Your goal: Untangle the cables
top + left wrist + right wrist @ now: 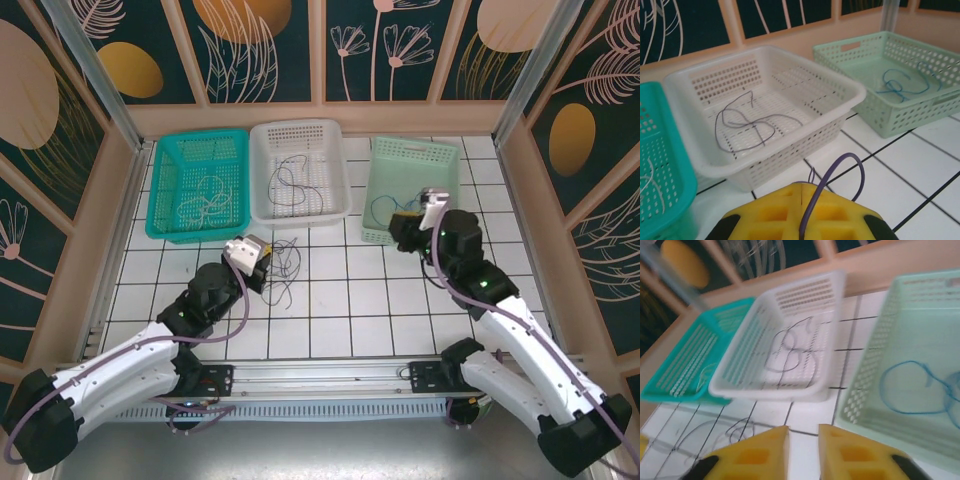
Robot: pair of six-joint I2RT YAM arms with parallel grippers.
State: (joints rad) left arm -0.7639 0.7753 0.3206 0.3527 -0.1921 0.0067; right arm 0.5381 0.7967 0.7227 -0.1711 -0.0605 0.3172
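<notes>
The tiled table (380,290) bears a row — teal basket (160,195), white basket (336,170), green basket (410,150). Dark cables (285,262) lie loose on its tiles.

We see three perforated plastic baskets in a row at the far side of the white tiled table (330,300). On the left is a teal basket (160,190) with a pale thin cable (205,205) looped inside, in the middle a white basket (335,160) holding a dark thin cable (290,182), and on the right a pale green basket (445,170) with a blue thin cable (380,212) near its front left corner. The left gripper (262,265) sits over the tiles in front of the teal and white baskets, with a loose dark cable (285,268) looped just beside it, while the right gripper (400,230) hangs at the pale green basket's near rim.
</notes>
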